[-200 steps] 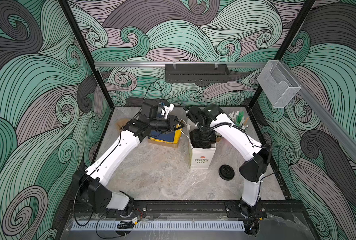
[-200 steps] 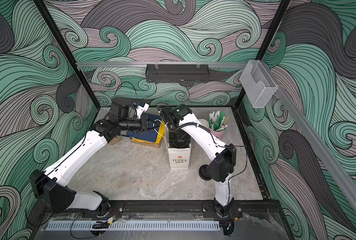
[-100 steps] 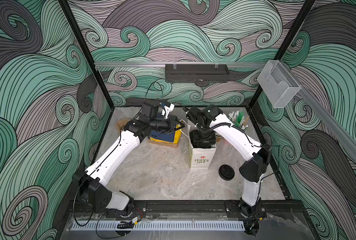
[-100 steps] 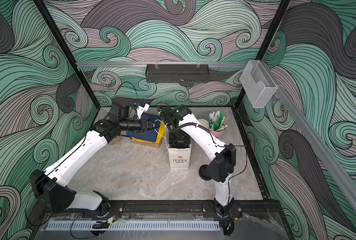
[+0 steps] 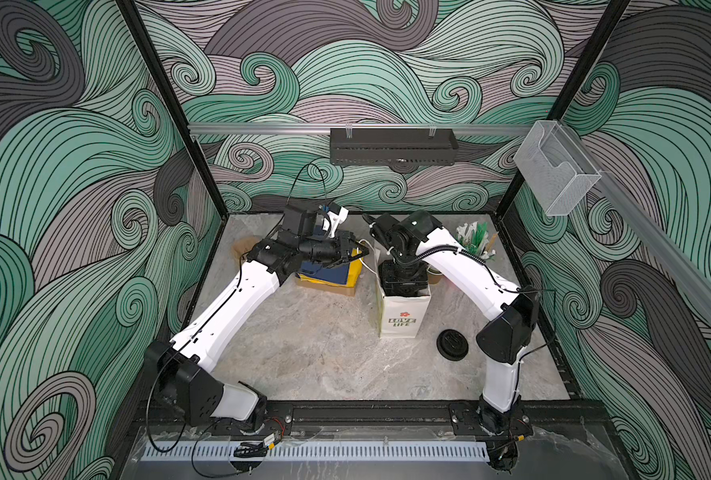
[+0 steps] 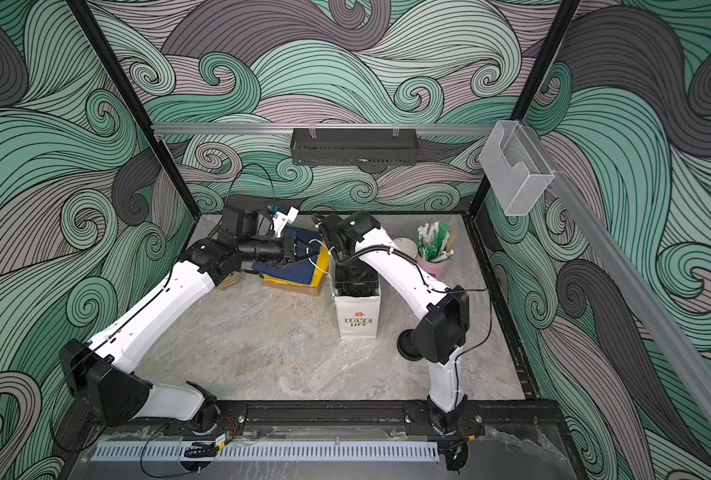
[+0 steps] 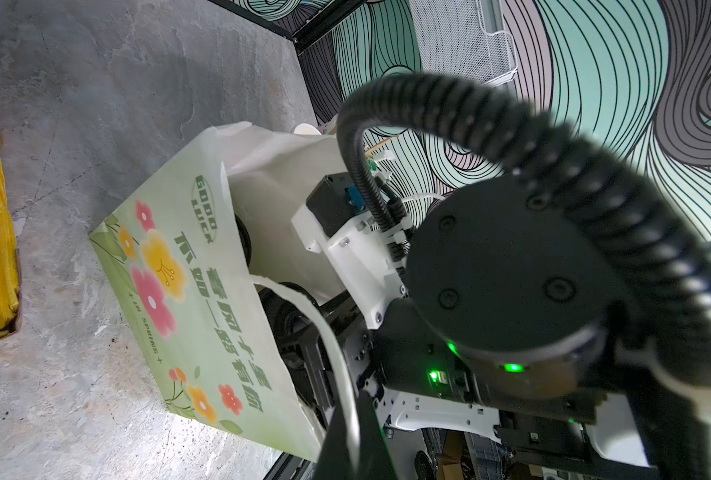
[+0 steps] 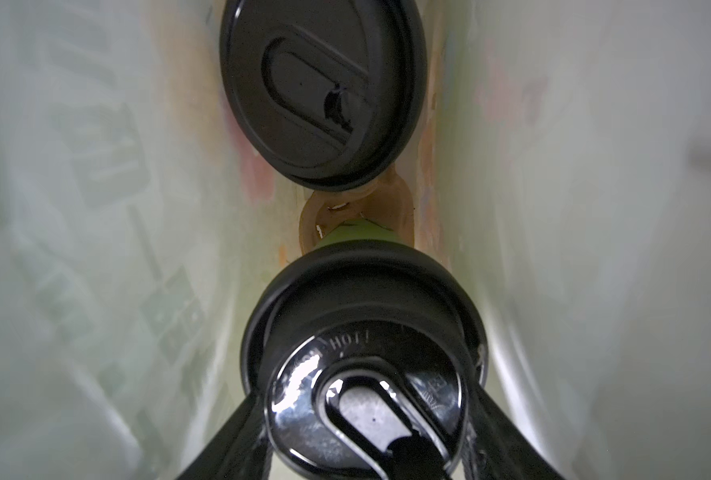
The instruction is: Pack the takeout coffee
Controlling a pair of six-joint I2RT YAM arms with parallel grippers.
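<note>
A white paper bag (image 5: 401,320) stood upright about mid-counter (image 5: 304,353), a little toward the right edge. The right arm reached straight down into its open mouth.

The right wrist view showed both cups inside the bag. The far cup (image 8: 320,87) sat free with its black lid on. The near cup (image 8: 362,316) sat just beside it, apparently in a brown carrier (image 8: 395,203) at the bottom. The right pincer (image 8: 364,415) gripped the near cup, its fingers (image 8: 225,440) pressed against either side under the lid. The left pincer (image 5: 351,259) was closed on the bag's white handle (image 7: 329,336), drawing the mouth open toward the left edge.

The step in hand looked like seating the second cup, the last of the packing. The next move would call for opening the right pincer and lifting straight up. It would need to clear the lid and the bag walls without tipping either cup.
</note>
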